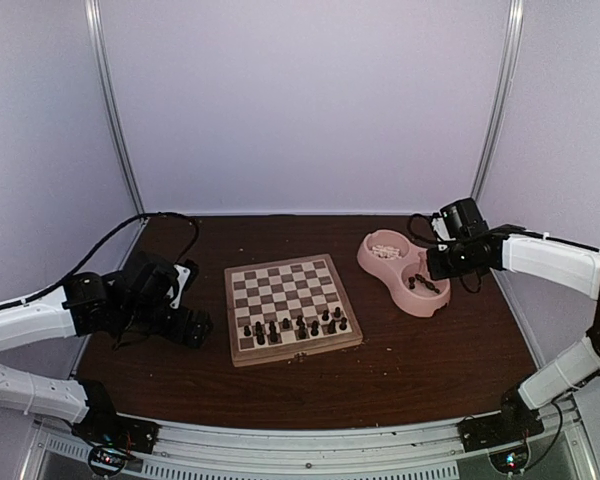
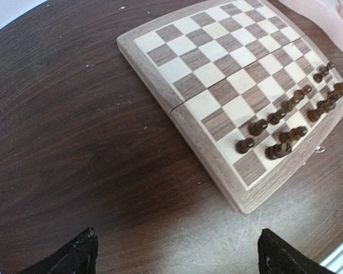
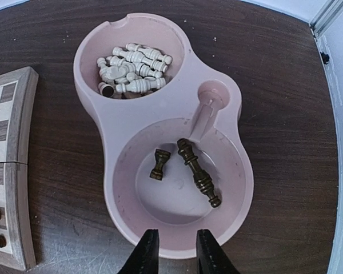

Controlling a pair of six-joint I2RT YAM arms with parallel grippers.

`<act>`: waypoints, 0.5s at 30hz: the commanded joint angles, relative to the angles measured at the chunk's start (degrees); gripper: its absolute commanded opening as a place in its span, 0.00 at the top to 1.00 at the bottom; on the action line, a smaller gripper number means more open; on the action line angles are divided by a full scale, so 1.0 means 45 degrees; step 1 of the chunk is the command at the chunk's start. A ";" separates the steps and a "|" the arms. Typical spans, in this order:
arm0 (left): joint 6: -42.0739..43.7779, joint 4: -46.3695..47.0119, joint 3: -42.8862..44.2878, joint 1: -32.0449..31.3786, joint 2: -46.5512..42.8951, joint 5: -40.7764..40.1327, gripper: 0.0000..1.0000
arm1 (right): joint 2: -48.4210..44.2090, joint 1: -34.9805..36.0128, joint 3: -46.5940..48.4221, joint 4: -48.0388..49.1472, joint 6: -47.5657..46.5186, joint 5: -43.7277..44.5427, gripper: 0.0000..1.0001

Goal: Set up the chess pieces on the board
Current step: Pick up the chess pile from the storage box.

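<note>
The board (image 1: 280, 263) lies mid-table, with several dark chess pieces (image 1: 295, 325) standing in its two near rows. The left wrist view shows the same pieces (image 2: 274, 117) on the board (image 2: 203, 149). Two more dark pieces, a short one (image 3: 159, 164) and a long one (image 3: 198, 173), lie flat in the near well of the pink double bowl (image 3: 103, 154). Cream-white pieces (image 3: 131, 71) fill its far well. My right gripper (image 3: 176, 237) hovers over the bowl's near rim, narrowly open and empty. My left gripper (image 2: 177, 238) stands wide open over bare table, left of the board.
The pink double bowl (image 1: 375, 268) sits right of the board (image 3: 20, 142), close to it. A small metal clasp (image 2: 319, 149) shows at the board's near edge. Dark wood table (image 1: 430, 350) surrounds both; a black cable (image 1: 130, 225) runs along the back left.
</note>
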 commanded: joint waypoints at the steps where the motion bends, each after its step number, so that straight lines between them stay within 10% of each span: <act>1: 0.1519 0.0810 -0.1446 0.0069 -0.1061 -0.1082 0.02 | 0.1134 -0.0461 0.0067 0.1370 -0.0148 -0.1006 0.74; 15: 0.2725 0.3847 -0.4984 0.0068 -0.3825 0.0388 0.02 | 0.4540 -0.0908 0.1577 0.1764 -0.0336 -0.0614 0.80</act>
